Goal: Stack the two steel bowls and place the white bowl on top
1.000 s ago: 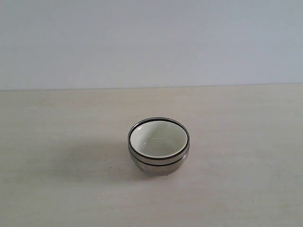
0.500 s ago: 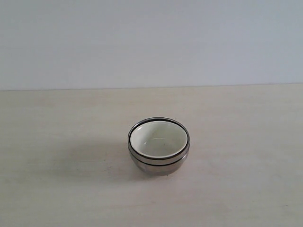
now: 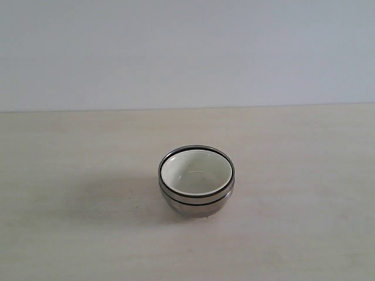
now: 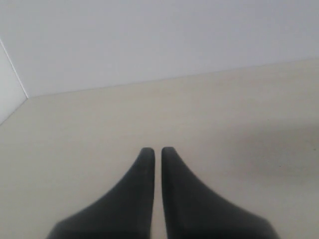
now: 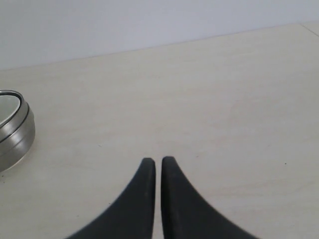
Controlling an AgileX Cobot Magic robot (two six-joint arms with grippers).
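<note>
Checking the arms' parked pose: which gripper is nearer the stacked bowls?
Right, most likely. The right gripper has the steel bowls at the edge of its wrist view, well clear of it. The left gripper sees only table. Neither arm appears in the exterior view.

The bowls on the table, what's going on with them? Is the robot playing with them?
Right now nothing is touching them. The white bowl sits nested inside the steel bowls, which are stacked in the middle of the table. The left gripper and the right gripper are both shut, hold nothing and are away from the stack. The stacking job looks finished.
</note>
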